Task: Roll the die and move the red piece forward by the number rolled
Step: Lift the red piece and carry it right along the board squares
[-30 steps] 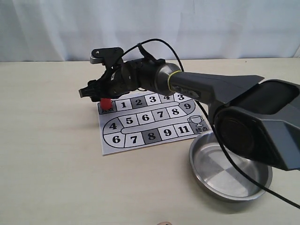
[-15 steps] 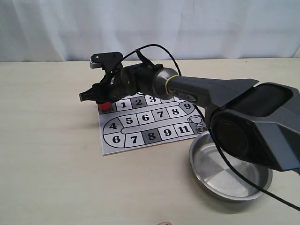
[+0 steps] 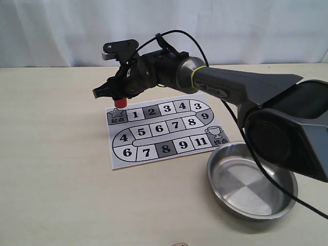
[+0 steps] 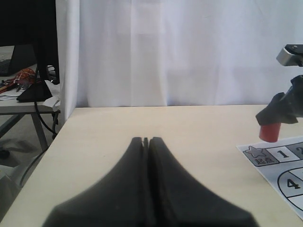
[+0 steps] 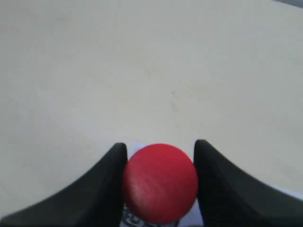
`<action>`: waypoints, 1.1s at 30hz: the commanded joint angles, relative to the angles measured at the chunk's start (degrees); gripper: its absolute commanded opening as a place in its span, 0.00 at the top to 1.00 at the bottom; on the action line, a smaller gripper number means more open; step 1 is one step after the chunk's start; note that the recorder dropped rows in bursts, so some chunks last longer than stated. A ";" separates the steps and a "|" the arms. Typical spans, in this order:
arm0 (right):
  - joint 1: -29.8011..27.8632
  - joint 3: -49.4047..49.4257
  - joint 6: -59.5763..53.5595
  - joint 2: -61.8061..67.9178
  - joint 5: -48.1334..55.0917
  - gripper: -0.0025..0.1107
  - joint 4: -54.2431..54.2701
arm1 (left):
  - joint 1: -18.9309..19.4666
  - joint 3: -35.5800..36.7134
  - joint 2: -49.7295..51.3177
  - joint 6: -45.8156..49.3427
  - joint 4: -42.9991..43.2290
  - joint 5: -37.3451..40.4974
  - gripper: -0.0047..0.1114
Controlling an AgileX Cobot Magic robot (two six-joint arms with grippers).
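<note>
- Exterior view: the right gripper [image 3: 116,94] reaches across to the upper left of centre. Its dark fingers are clamped on the red piece [image 3: 121,103].
- The piece is a small, plain red cylinder. Only its lower part shows below the fingers, upright.
- It hangs at the far left corner of the board [image 3: 165,149], by the star square. Whether its base touches the paper cannot be told here.
- A steel bowl [image 3: 219,191] sits at the lower right, just beside the board's near right corner.
- Left wrist view: the left gripper [image 4: 147,142] fills the lower centre. Its two fingers are pressed together with nothing between them, above the bare table [image 4: 156,120].
- At the right edge, the red piece [image 4: 270,133] shows as a short matte stub under the dark right gripper [image 4: 282,108]. It appears to sit just clear of the board [image 4: 280,166].
- Right wrist view: the red piece [image 5: 160,182] is seen end-on at the lower centre, as a round, evenly red disc with a faint sheen.
- The right gripper [image 5: 161,155] has one black finger [image 5: 108,191] tight against each side of it. A sliver of printed paper peeks out beneath.
</note>
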 commanded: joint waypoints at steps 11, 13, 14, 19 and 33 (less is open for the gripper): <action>-2.54 -0.24 -0.50 2.66 6.07 0.94 0.28 | -0.01 -0.30 -0.06 -0.12 -0.10 -0.68 0.96; -2.54 -0.24 -0.50 3.49 6.35 0.94 1.13 | -0.01 -0.30 -0.06 -0.12 -0.10 -0.68 0.96; -2.54 -0.24 -0.50 3.61 6.48 0.94 1.13 | -0.01 -0.30 -0.06 -0.12 -0.10 -0.68 0.96; -3.02 -0.24 -0.50 1.72 6.01 0.94 0.46 | -0.01 -0.30 -0.06 -0.12 -0.10 -0.68 0.96; -5.24 -0.24 -1.08 -0.65 9.00 0.94 -5.32 | -0.01 -0.30 -0.06 -0.12 -0.10 -0.80 0.96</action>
